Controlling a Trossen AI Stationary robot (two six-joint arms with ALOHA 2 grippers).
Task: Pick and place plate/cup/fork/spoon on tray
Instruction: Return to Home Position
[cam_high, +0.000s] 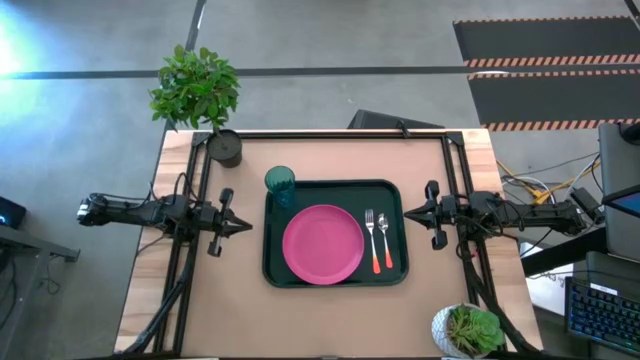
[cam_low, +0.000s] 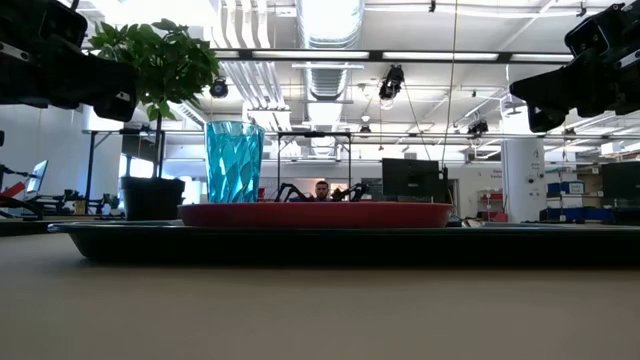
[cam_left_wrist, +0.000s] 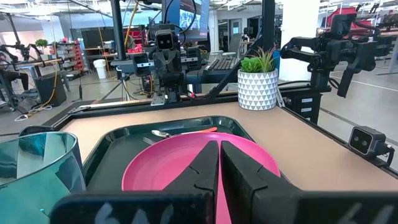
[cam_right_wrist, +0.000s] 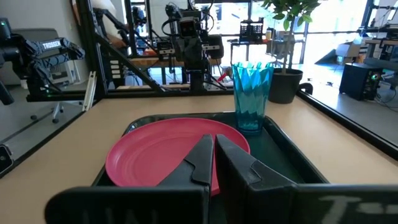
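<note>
The dark tray (cam_high: 396, 196) lies in the middle of the table. The pink plate (cam_high: 323, 244) rests flat on it. The teal cup (cam_high: 280, 186) stands upright in the tray's far left corner. The fork (cam_high: 369, 238) and the spoon (cam_high: 385, 242) lie side by side on the tray, right of the plate, their orange-red ends toward the near edge. My left gripper (cam_high: 246, 228) hovers shut, left of the tray and pointing level at it; its shut tips (cam_left_wrist: 219, 147) show over the plate (cam_left_wrist: 180, 168). My right gripper (cam_high: 407, 213) hovers shut at the tray's right, and its wrist view (cam_right_wrist: 213, 139) faces the cup (cam_right_wrist: 252, 93).
A leafy plant in a dark pot (cam_high: 225, 147) stands at the table's far left corner. A small plant in a white patterned pot (cam_high: 468, 330) stands at the near right. Black frame rails (cam_high: 452, 170) run along both sides of the table.
</note>
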